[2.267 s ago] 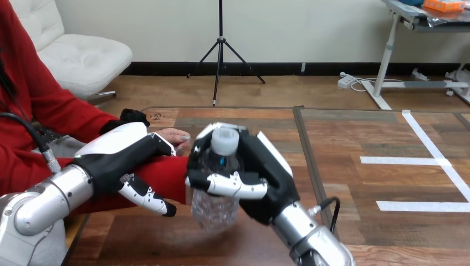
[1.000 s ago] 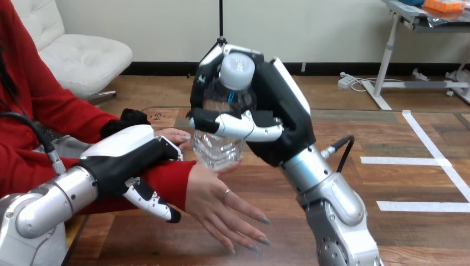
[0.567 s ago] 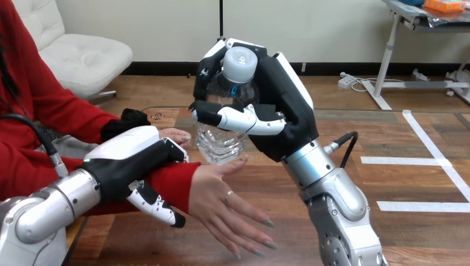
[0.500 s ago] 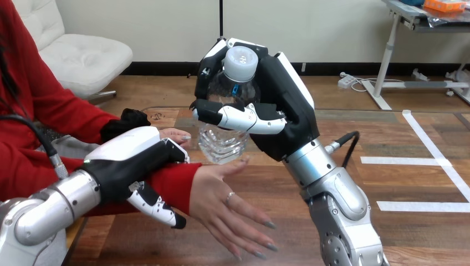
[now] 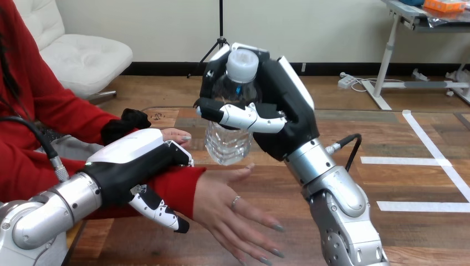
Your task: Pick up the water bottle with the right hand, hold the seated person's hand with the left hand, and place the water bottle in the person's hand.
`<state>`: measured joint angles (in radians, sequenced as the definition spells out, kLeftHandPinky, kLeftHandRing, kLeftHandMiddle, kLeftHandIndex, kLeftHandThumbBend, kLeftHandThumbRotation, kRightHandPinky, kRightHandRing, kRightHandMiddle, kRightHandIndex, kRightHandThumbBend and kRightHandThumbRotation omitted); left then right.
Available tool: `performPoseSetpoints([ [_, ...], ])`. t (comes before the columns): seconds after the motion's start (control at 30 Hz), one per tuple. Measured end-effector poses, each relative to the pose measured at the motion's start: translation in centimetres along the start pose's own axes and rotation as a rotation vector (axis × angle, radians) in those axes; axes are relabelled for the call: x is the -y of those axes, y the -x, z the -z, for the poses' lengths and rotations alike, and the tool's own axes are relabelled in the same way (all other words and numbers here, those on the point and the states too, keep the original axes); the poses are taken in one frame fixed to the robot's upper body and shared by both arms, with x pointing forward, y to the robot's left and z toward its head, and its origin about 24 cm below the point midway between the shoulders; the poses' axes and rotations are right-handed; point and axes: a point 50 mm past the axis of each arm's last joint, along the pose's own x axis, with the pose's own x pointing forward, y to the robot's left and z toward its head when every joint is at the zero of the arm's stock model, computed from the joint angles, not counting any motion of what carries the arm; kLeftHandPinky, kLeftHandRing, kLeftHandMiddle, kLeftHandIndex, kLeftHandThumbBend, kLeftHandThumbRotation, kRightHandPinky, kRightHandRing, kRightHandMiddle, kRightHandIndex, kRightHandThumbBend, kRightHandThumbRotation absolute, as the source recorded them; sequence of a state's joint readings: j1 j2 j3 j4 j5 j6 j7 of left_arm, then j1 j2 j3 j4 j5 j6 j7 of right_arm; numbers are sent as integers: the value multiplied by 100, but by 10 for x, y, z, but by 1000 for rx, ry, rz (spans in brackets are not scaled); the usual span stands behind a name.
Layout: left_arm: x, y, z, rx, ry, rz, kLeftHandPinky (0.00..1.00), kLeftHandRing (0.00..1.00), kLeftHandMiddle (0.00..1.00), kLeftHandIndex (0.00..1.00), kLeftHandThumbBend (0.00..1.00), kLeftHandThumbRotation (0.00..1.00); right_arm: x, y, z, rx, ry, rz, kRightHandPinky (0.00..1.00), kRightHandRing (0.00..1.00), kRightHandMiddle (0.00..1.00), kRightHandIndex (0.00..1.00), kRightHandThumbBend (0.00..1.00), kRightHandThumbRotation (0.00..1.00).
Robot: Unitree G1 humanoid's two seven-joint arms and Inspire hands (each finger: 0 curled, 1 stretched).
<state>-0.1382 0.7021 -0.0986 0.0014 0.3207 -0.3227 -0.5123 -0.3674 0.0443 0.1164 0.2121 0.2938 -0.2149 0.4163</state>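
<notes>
Bottle [image 5: 228, 143] clasped in right hand [image 5: 284, 111] above person's hand [image 5: 220, 195]; left hand [image 5: 133, 162] clasps person's wrist [image 5: 178, 185].

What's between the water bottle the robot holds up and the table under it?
In the head view, the person's hand, open and thumb uppermost, lies between the water bottle in the right hand and the table.

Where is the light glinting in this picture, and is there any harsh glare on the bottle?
Head view: the light looks soft and even, with no harsh glare. The brightest glints sit on the right arm's silver forearm and on the white shell of the left hand. The clear water bottle, gripped by the right hand, catches only small highlights along its ribs.
</notes>
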Motion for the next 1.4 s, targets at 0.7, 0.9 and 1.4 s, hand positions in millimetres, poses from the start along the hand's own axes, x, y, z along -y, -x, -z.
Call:
performPoseSetpoints([
  [0.7,4,2,-3,-7,11,26,27,34,41,42,96,0,12,21,50,-170,-40,59,26,31,39,41,79,0],
  [0.9,3,3,-3,-4,19,19,27,34,41,42,95,0,16,32,64,-223,-43,75,26,31,39,41,79,0],
  [1.4,-1,4,-3,8,30,-3,27,34,41,43,95,0,24,56,85,-305,-33,79,28,31,39,41,82,0],
])
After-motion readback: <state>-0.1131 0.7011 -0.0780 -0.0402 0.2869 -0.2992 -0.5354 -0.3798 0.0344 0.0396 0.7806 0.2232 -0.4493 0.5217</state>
